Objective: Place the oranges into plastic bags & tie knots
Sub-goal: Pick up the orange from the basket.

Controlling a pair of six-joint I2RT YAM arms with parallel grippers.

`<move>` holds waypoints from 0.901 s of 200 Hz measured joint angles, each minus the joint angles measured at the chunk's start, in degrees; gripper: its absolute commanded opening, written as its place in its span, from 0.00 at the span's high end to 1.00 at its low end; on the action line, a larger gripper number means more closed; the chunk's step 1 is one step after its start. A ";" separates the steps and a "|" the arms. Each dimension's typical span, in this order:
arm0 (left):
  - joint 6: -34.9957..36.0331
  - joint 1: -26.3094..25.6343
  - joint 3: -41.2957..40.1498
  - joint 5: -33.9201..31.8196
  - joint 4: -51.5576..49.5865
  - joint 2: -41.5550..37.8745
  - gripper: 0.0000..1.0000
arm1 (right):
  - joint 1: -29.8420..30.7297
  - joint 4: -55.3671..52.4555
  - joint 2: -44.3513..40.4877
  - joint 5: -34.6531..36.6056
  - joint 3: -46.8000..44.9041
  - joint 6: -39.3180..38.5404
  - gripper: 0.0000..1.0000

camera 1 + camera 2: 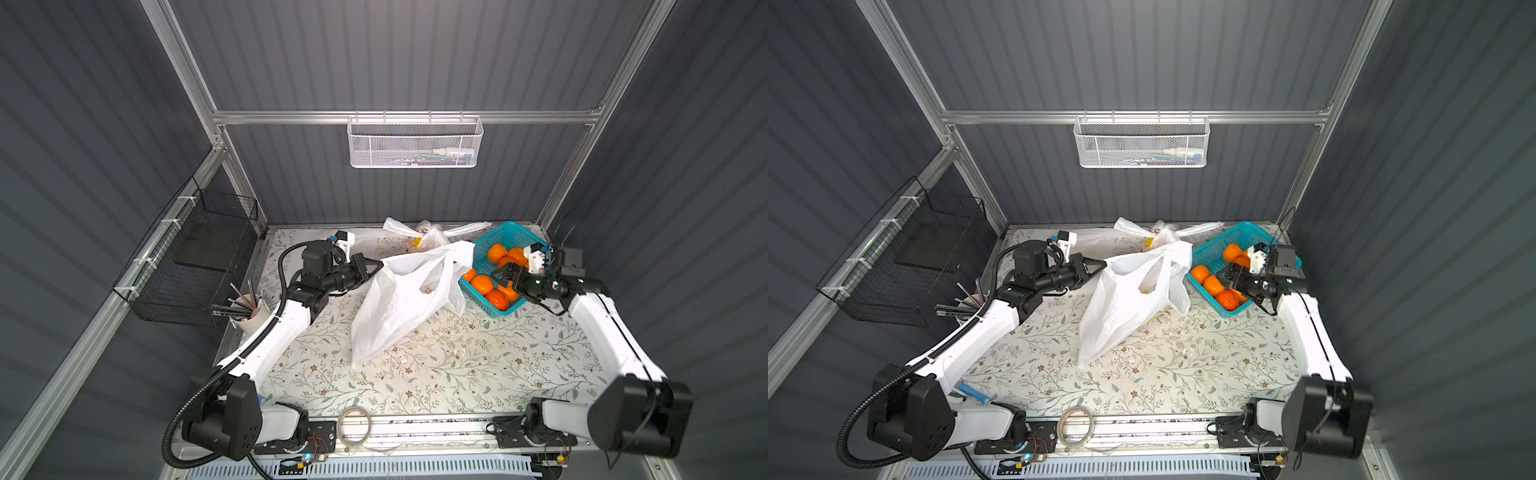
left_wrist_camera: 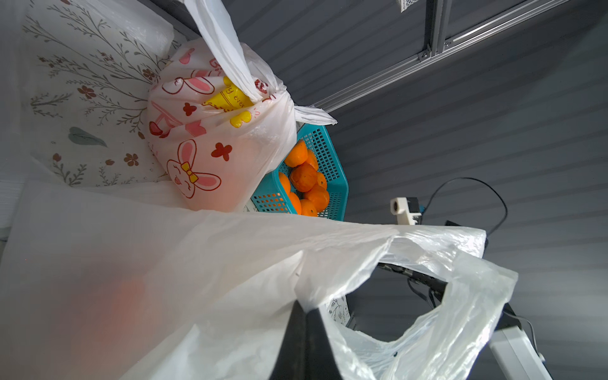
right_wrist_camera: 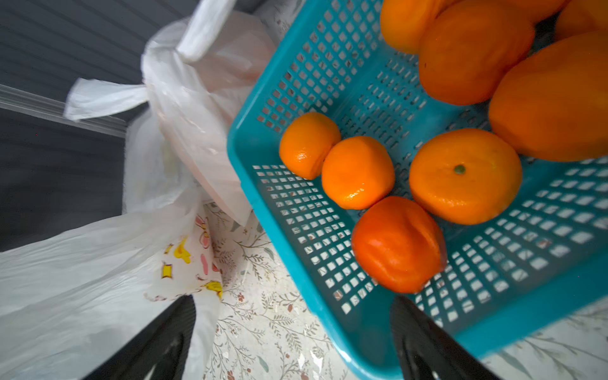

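in a top view, my left gripper pinches the open bag rim; i fear it slips and collapses. left wrist: the tied bag crowds the basket. right wrist: my right gripper gapes empty by the oranges and could shove them.

Top views: looked down from high overhead on the whole bench.
Wrist views: close in; both saw the teal basket.
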 measured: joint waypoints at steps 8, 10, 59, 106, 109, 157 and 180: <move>0.22 0.00 0.00 0.02 -0.17 -0.02 1.00 | 0.31 0.02 4.37 0.28 2.40 -1.22 0.07; 0.26 0.00 0.00 0.02 -0.24 -0.02 1.00 | 0.37 0.02 5.07 0.35 2.82 -1.49 0.07; 1.09 0.00 0.00 0.04 -1.44 -0.04 1.00 | 4.55 -0.46 22.29 2.29 15.32 -8.61 0.08; 1.53 0.22 0.00 0.07 -2.43 -0.02 1.00 | 8.13 -2.58 29.88 2.69 21.09 -13.42 0.09; 1.53 0.24 0.00 0.07 -2.47 -0.02 1.00 | 8.24 -2.71 30.10 2.69 21.20 -13.62 0.09; 1.92 0.48 0.02 0.24 -2.47 0.28 1.00 | 10.60 -5.53 35.08 3.37 26.38 -16.37 0.15; 1.92 0.48 0.02 0.28 -2.51 0.35 1.00 | 11.47 -6.82 37.57 4.79 29.24 -17.18 0.18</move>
